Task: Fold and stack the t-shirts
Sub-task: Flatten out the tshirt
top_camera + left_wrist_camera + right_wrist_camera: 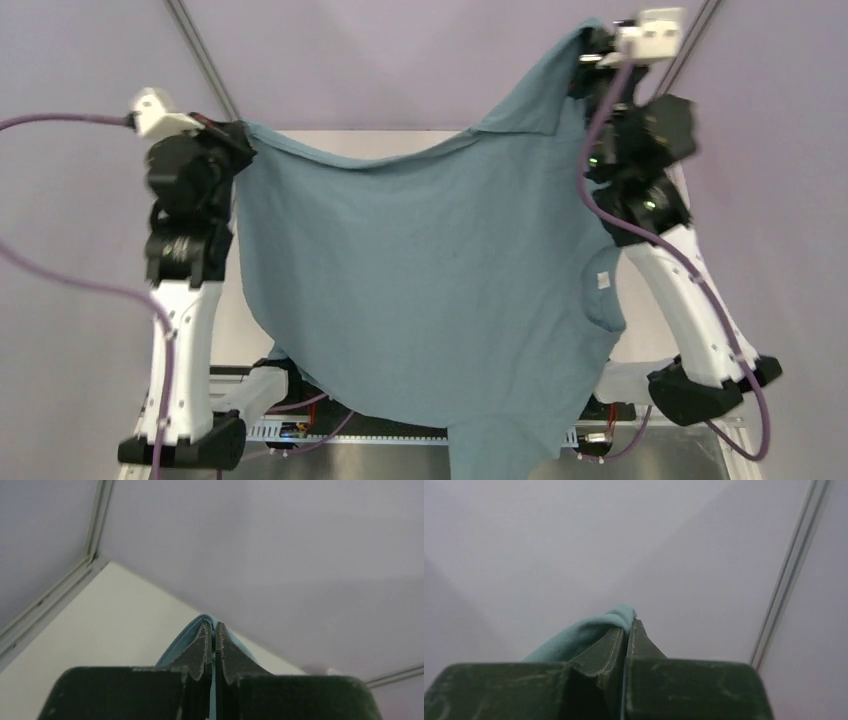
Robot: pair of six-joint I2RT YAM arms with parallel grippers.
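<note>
At the left of the counter (330,140), the left gripper (237,135) is raised on its upright arm, and its jaws are closed on one upper corner of the dusty blue-grey t-shirt (420,270). In the left wrist view the left gripper (212,627) has its two dark toothed fingers (200,652) pressed together, with a rim of blue cloth (185,640) curling out around their left side and the pale counter (100,625) beyond. A purple cable (60,120) runs off from this wrist to the left edge of the overhead view. From that corner the t-shirt's top edge sags in a shallow curve across the counter and climbs to its other corner. The cloth hangs as one wide sheet in the air above the counter and covers most of it from the overhead camera. The lowest fold drops past the counter's near edge, between the two arm bases. Toward the lower right of the sheet a small white label (603,281) shows at a rounded opening. At the right of the counter, the right gripper (590,55) stands higher than the left, and its jaws are closed on the other upper corner. The right wrist view shows the right gripper (630,625) with its fingers (611,647) shut tight and a roll of teal-blue cloth (579,635) bunched over their left side, against a plain grey wall (574,540).
</note>
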